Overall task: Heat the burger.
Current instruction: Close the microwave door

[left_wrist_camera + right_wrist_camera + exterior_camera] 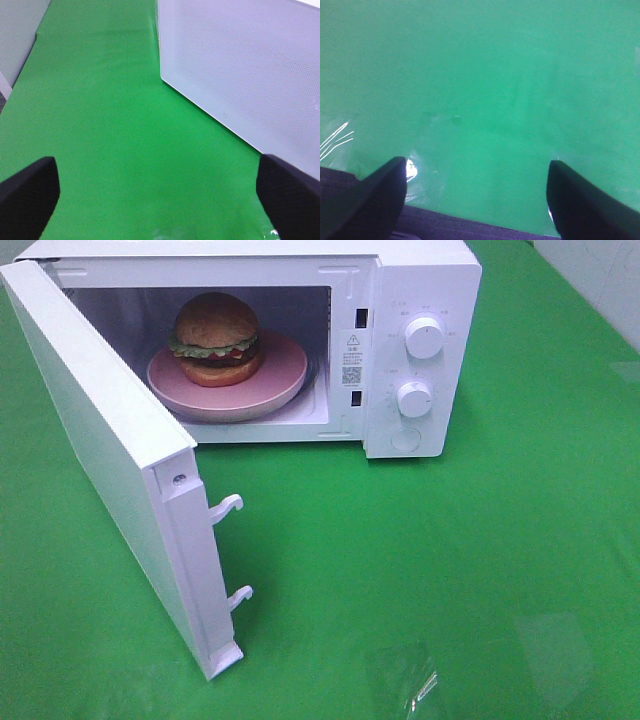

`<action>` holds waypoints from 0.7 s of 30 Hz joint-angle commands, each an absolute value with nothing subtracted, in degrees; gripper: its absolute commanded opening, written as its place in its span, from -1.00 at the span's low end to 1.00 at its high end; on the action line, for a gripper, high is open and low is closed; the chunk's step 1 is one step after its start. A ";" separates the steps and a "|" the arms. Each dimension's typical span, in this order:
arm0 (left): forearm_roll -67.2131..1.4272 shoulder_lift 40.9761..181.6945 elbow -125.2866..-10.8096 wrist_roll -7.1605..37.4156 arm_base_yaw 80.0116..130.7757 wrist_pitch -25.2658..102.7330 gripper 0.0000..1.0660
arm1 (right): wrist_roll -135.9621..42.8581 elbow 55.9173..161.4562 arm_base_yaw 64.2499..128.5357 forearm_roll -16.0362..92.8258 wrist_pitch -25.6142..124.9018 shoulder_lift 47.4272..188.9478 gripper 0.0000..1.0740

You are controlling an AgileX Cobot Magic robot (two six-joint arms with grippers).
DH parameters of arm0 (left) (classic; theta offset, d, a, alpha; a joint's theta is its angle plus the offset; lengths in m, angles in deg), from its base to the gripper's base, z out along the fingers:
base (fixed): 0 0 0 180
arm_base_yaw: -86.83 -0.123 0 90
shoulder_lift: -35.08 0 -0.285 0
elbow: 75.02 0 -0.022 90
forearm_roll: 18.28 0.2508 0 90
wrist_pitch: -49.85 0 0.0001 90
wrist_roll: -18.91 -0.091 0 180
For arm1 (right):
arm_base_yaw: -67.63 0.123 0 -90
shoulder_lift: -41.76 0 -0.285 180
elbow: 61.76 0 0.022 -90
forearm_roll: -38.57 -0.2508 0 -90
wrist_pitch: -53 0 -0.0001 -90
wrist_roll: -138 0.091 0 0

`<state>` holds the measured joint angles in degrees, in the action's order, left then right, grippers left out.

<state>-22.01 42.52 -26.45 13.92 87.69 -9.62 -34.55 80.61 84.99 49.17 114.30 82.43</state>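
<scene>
At the top middle of the frame, on the table point(450, 570): microwave point(440, 285). Inside it, plate point(285, 375), with burger point(216, 337) on top, toward its left. Door point(100, 440) swung open, down to the lower left. Right of the opening, upper knob point(424, 338) over lower knob point(414, 398).

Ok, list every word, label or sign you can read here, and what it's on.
No legible words anywhere.
The sticker on the microwave frame: warning triangle and QR code; its print too small.
Markings around the upper dial and lower dial: too small to read.
</scene>
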 commanded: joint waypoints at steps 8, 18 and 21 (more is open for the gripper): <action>-22.29 42.47 -26.34 13.92 87.69 -9.57 0.88 | -35.06 71.73 81.55 43.67 111.67 67.94 0.42; -22.29 42.47 -26.34 13.92 87.69 -9.57 0.88 | -36.04 70.24 73.13 43.49 110.52 54.76 0.42; -22.29 42.47 -26.34 13.92 87.69 -9.57 0.88 | -35.98 70.24 71.64 43.49 110.52 50.58 0.42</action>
<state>-22.01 42.52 -26.45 13.92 87.69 -9.62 -35.29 70.36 72.62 43.49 111.27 53.44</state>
